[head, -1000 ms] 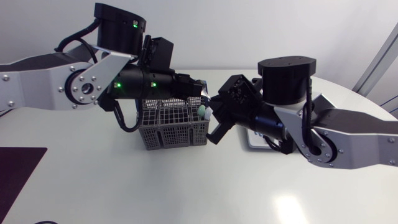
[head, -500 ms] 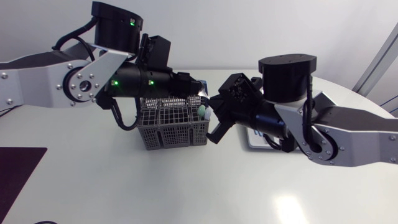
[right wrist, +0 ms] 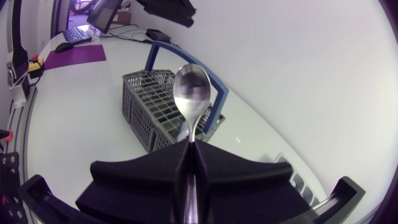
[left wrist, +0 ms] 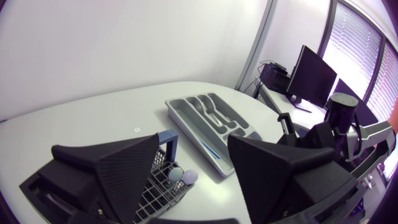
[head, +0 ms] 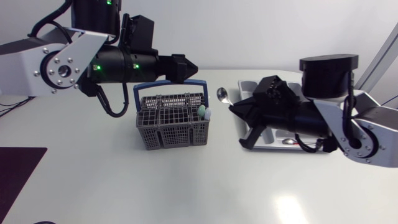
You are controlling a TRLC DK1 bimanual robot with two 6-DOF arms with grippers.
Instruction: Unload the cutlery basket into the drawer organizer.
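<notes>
The grey wire cutlery basket with a blue handle stands mid-table, pastel-tipped handles sticking out at its right end. My left gripper hovers above it, open and empty; in the left wrist view the basket lies under the gripper's fingers. My right gripper is shut on the handle of a metal spoon, held between the basket and the grey drawer organizer. In the right wrist view the spoon points bowl-up out of the gripper, the basket ahead.
The organizer holds some cutlery in its compartments, and my right arm lies over much of it. A dark mat sits at the table's front left. Open tabletop spreads in front of the basket.
My left gripper has opened and drawn back up and to the left. My right gripper has pulled away to the right with the spoon, toward the organizer.
</notes>
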